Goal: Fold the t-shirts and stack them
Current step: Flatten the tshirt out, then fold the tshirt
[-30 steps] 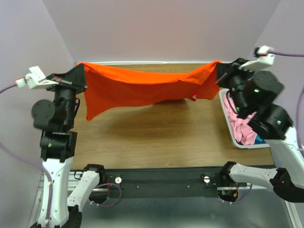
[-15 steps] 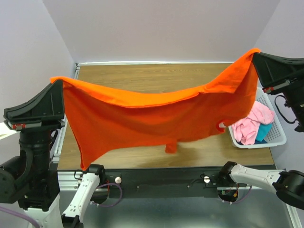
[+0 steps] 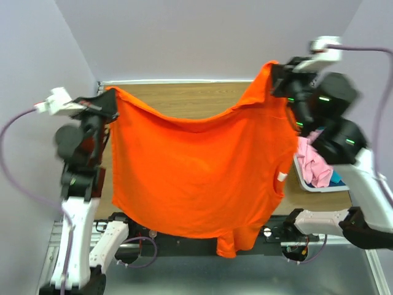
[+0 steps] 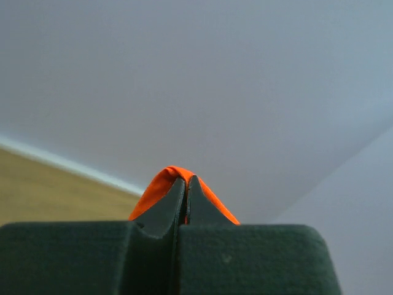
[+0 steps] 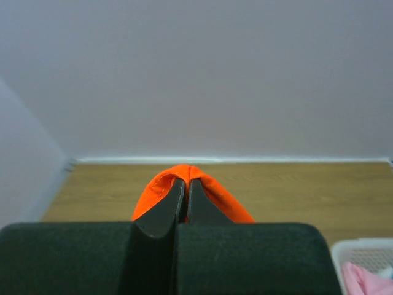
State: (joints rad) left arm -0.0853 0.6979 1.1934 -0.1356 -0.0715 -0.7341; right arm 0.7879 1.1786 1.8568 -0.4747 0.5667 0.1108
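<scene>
While orange shirt point(image 3: 196, 178) hangs spread between arms, I see its bottom edge drooping past near table edge, low flap there likely sleeve. Left gripper point(image 4: 186, 182) clamped tight on one top corner. Right gripper point(image 5: 186, 182) clamped tight on other corner, held higher. Top edge sags between them. Right side: basket point(image 3: 314, 187) holds pink shirt point(image 3: 310, 165), sliver of teal shirt point(image 3: 335, 178) beside it. Table point(image 3: 184, 98) shows beyond.

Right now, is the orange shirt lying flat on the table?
No, the shirt hangs in the air, pinched at its top corners by the left gripper and the right gripper.
</scene>
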